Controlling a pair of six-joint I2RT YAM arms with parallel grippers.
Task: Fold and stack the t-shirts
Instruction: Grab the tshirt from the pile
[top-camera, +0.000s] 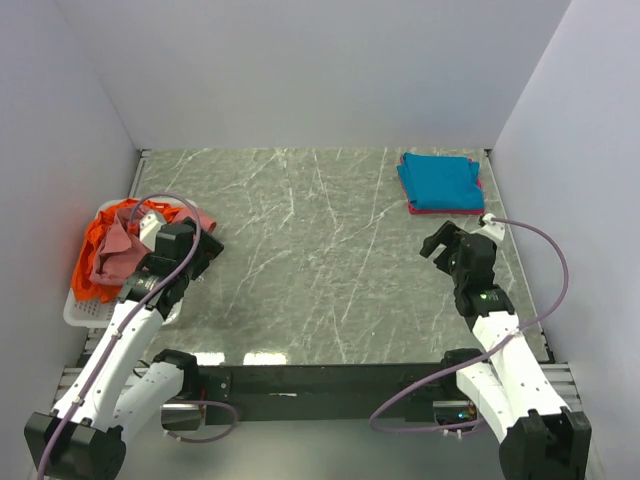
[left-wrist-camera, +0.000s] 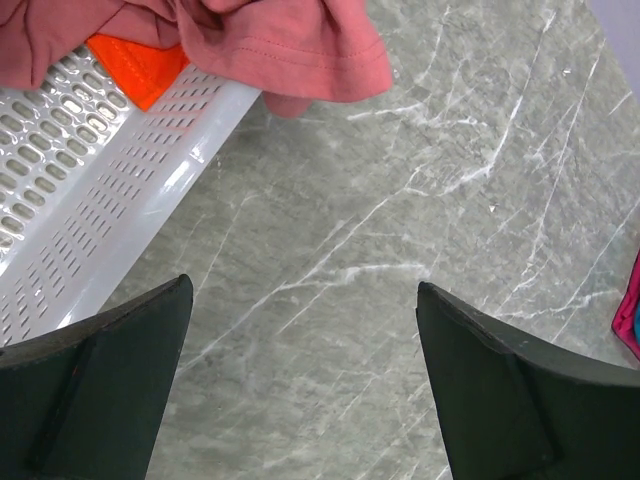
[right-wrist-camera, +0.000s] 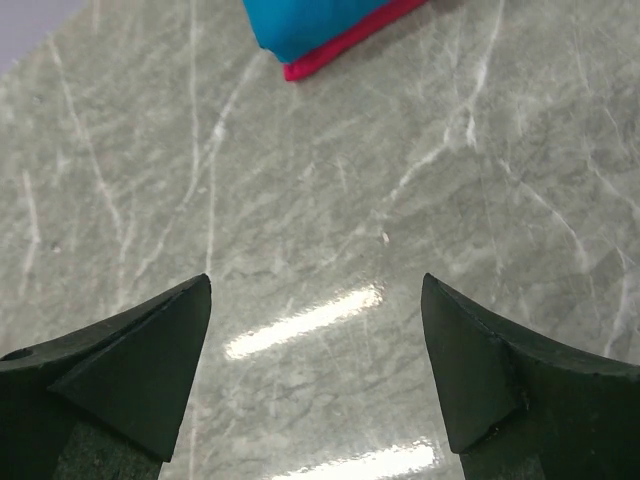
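1. While your left gripper (left-wrist-camera: 305, 295) hovers wide open and empty beside the white plastic mesh basket (left-wrist-camera: 90, 200), the dusty salmon-red cloth t-shirt (left-wrist-camera: 280, 45) and bright orange cloth t-shirt (left-wrist-camera: 135, 65) lie crumpled in it.
2. Your right gripper (right-wrist-camera: 315, 285), equally wide and empty, hangs near the folded teal-blue t-shirt (right-wrist-camera: 310, 20), which is stacked on the folded magenta t-shirt (right-wrist-camera: 340, 48).
3. The step in hand is likely fetching the third shirt: pinch the salmon hem draped over the basket's rim.

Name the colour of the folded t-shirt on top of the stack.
The top t-shirt is teal-blue; top external view shows it best.
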